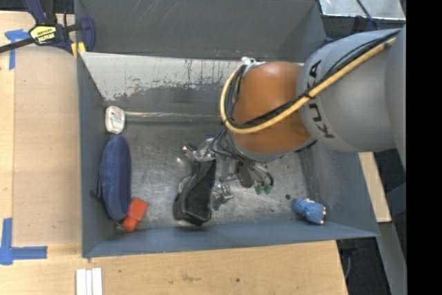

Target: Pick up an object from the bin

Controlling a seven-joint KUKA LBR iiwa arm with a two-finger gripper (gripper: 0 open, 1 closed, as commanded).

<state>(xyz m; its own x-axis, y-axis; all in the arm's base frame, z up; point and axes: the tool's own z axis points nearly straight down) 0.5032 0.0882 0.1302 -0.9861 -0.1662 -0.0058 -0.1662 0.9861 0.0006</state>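
My gripper (219, 179) hangs low over the middle of the bin floor, under the orange wrist cover. A black, oblong thing (195, 200) lies right at its lower left, tilted and reaching toward the front wall; whether the gripper touches it I cannot tell. A small green bit (262, 187) shows just right of the gripper.
Along the left wall lies a long dark blue thing (115, 173) with an orange block (135, 212) at its near end. A small white thing (114, 119) sits at the back left. A small light blue thing (309, 209) rests in the front right corner.
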